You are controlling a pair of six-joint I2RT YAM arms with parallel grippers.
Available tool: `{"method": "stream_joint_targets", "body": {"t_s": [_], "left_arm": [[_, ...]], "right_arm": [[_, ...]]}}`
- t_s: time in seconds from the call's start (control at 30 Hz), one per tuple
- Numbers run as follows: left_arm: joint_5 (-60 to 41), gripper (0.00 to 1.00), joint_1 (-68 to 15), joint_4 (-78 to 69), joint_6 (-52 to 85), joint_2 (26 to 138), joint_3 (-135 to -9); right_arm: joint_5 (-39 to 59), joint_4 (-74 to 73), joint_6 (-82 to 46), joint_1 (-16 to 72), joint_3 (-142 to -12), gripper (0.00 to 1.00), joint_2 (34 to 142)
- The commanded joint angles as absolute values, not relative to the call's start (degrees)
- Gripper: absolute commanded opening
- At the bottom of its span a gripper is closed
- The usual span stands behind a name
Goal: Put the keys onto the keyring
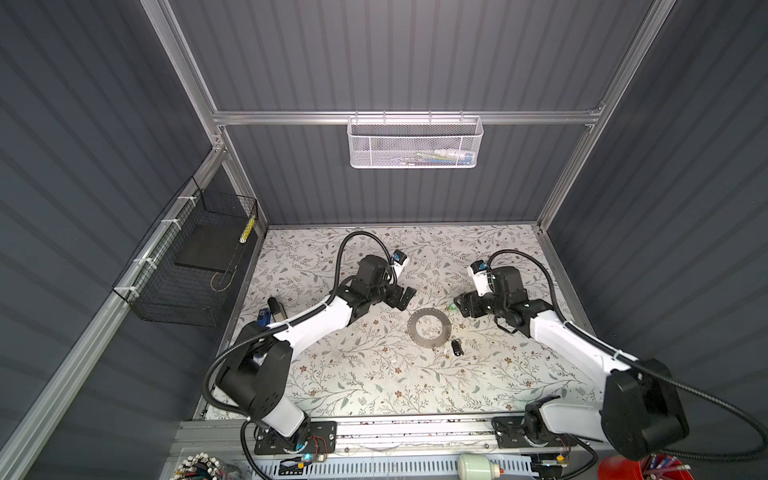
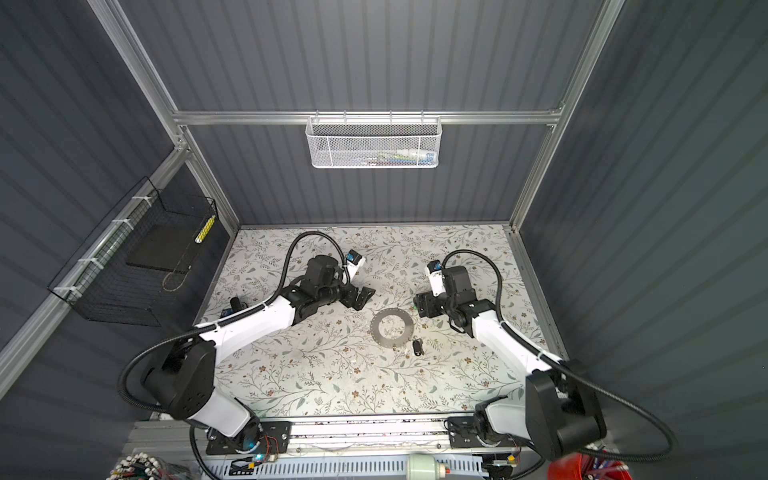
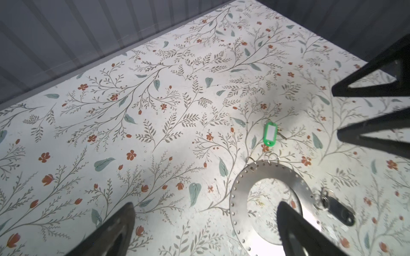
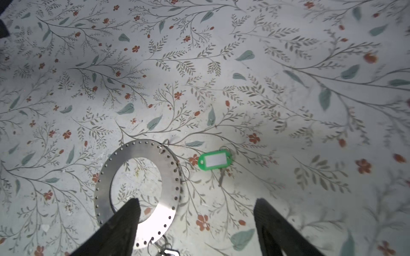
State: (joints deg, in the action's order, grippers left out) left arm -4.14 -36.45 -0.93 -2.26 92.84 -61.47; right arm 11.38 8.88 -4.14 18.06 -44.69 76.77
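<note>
Both hands are open and empty. The left hand (image 1: 404, 300) hangs above the bench (image 1: 332, 374) just beyond the keyring (image 1: 412, 328). The right hand (image 1: 458, 306) hangs on the keyring's other side, partly over the green key tag (image 1: 451, 308). In each wrist view the fingers are spread wide with nothing between them. The keyring lies flat mid-bench, a grey plate with a big central hole, small rim holes and a few wire loops at its edge. The green key tag (image 4: 214, 160) rests just beside the plate, not touching it. It carries its own small split ring, and a thin metal piece pokes out beneath it. It is near one rim loop but not threaded. The black-headed key (image 3: 339, 209) lies at the plate's near edge, its ring close against the rim. I cannot tell whether it is hooked on. Judgement: the hands flank the plate so that one can pin or lift it while the other brings a key to a loop, and the tag is not yet attached. The bench has a pale floral covering, scuffed in places and glaring under the wrist lights. The enclosure is grey ribbed panels on an aluminium frame. A white mesh basket (image 1: 415, 143) hangs on the rear rail and a black wire basket (image 1: 187, 270) on the left wall.
</note>
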Motion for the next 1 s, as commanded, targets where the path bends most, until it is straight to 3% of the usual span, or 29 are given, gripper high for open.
{"method": "stream_joint_targets", "body": {"t_s": [0.0, 0.23, 0.53, 0.97], "left_arm": [[-0.3, 1.00, -36.7, -1.1, 0.3, 95.3, -64.1], [9.0, 1.00, -36.6, -3.5, 1.9, 99.2, -64.7], [10.7, 1.00, -36.4, 0.2, 0.5, 101.4, -67.2], [7.2, 1.00, -36.4, 1.3, 1.2, 99.4, -66.1]], "right_arm": [[16.5, 8.7, -9.7, 18.9, -47.7, 0.81, 81.9], [13.8, 11.1, -12.6, 23.2, -52.6, 0.69, 89.5], [13.3, 17.0, -15.5, 25.5, -60.5, 0.36, 97.9], [12.2, 24.9, -16.8, 26.8, -68.0, 0.33, 105.8]]}}
